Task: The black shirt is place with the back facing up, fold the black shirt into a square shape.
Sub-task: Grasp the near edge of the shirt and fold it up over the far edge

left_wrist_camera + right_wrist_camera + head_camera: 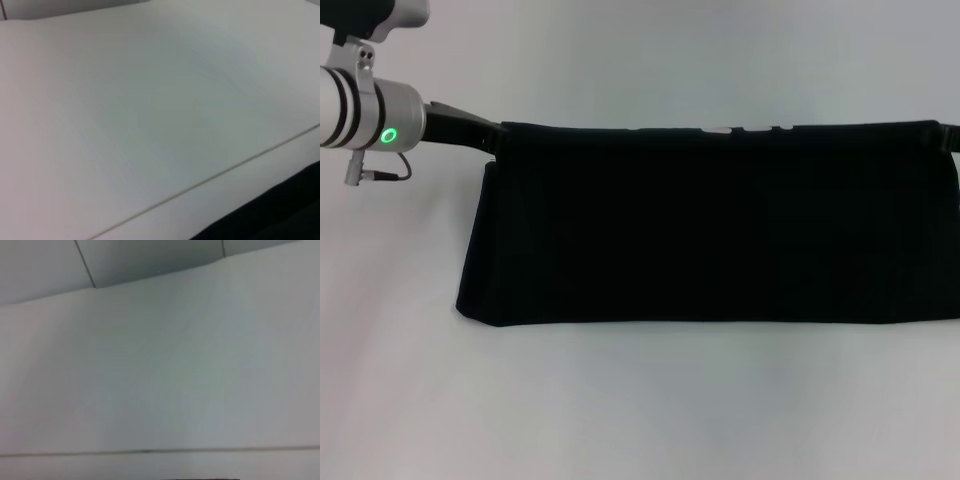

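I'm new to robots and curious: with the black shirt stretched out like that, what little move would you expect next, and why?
Probably carry the far edge forward. The black shirt looks held by its far corners, left gripper and right gripper, with only a wide band showing.

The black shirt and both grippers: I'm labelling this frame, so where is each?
black shirt (710, 225): head view, middle of the folded cloth.
left gripper (492, 136): head view, dark tip at the shirt's far left corner.
right gripper (950, 137): head view, dark tip at the far right corner.
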Controlling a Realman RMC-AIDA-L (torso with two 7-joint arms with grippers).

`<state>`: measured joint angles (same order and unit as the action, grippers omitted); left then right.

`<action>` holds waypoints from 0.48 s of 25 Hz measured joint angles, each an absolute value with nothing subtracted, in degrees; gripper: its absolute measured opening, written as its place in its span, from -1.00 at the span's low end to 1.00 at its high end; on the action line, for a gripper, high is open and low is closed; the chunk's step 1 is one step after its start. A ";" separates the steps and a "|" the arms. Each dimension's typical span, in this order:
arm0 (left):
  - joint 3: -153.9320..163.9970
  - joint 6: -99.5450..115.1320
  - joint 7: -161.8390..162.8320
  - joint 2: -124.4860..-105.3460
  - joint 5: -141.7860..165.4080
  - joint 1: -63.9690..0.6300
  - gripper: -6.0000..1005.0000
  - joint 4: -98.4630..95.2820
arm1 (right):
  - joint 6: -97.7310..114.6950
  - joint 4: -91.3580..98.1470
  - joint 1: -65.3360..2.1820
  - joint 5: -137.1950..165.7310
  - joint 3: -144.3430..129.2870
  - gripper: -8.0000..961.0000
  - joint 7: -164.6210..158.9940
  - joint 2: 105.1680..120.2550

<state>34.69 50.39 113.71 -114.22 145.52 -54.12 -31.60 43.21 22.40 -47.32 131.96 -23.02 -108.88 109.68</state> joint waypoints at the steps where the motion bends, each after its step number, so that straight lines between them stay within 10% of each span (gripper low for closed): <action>1: 34.69 50.05 113.69 -114.17 145.52 -54.29 -0.99 -31.45 | 42.74 22.40 -47.73 132.06 -23.13 -0.90 -108.88 109.68; 12: 34.72 42.80 112.40 -114.74 145.37 -54.84 -0.99 -28.05 | 34.04 19.29 -49.95 132.01 -25.94 -0.90 -108.39 110.69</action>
